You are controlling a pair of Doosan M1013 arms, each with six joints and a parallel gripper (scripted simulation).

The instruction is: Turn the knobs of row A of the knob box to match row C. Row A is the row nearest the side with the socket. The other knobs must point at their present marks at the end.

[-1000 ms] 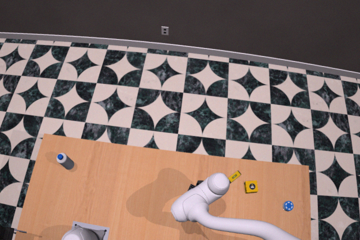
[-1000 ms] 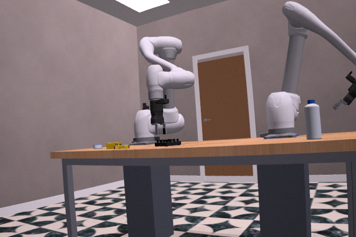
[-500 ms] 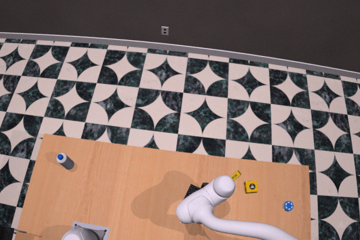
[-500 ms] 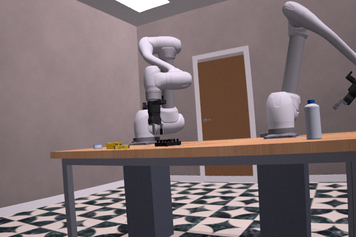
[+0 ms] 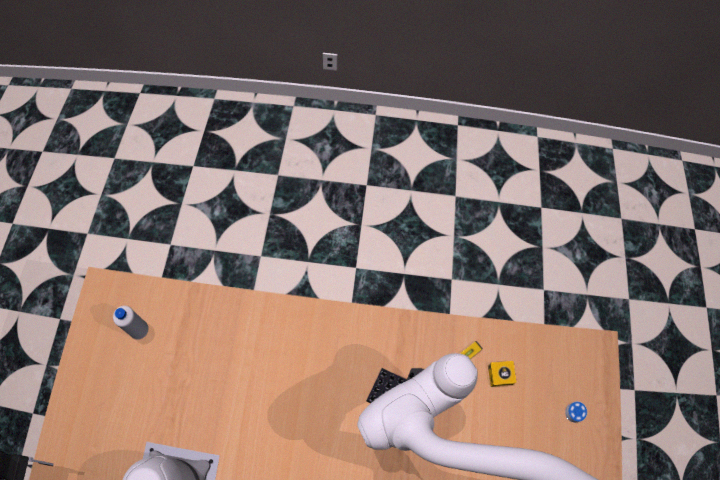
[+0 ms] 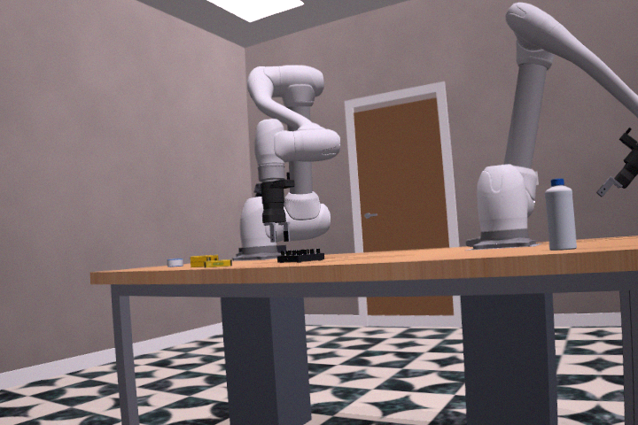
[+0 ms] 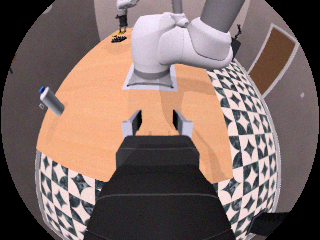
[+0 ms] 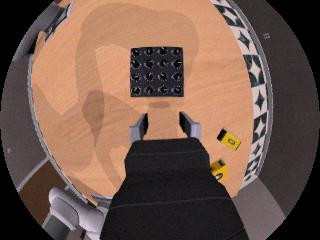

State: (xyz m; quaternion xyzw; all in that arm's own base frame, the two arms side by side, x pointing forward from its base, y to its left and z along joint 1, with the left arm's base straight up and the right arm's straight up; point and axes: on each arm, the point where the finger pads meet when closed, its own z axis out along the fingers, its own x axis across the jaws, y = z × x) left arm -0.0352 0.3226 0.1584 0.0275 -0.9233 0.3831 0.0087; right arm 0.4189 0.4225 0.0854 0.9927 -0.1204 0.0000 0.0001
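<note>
While both claws (image 6: 278, 233) (image 6: 609, 187) (image 7: 157, 122) (image 8: 164, 127) gape wide, wooden table (image 5: 230, 362) (image 6: 380, 266) (image 7: 100, 130) (image 8: 220, 75), patterned floor (image 5: 315, 220) (image 6: 390, 370) (image 7: 250, 130) (image 8: 260, 100), brown door (image 6: 397, 200) (image 7: 272, 60).

Black on the square knob box (image 5: 385, 386) (image 6: 300, 258) (image 7: 119, 39) (image 8: 156, 71), with pale marks on its round black knobs (image 8: 163, 77). Warm tan, with faint wood grain, across the rectangular wooden table top (image 5: 230, 350) (image 6: 380, 270) (image 7: 85, 110) (image 8: 215, 105). Dark green marbling and cream in curved, star-like shapes on the square-tiled floor (image 5: 315, 215) (image 6: 390, 375) (image 7: 245, 120) (image 8: 259, 100). Yellow on the boxy tape measure (image 5: 502, 374) (image 6: 198, 260) (image 8: 219, 171), with a black round emblem. Blue with white dashes on the small round tin (image 5: 576, 412) (image 6: 175, 262). Pale grey on the cylindrical bottle (image 5: 133, 326) (image 6: 560, 220) (image 7: 53, 102), under a blue cap.
</note>
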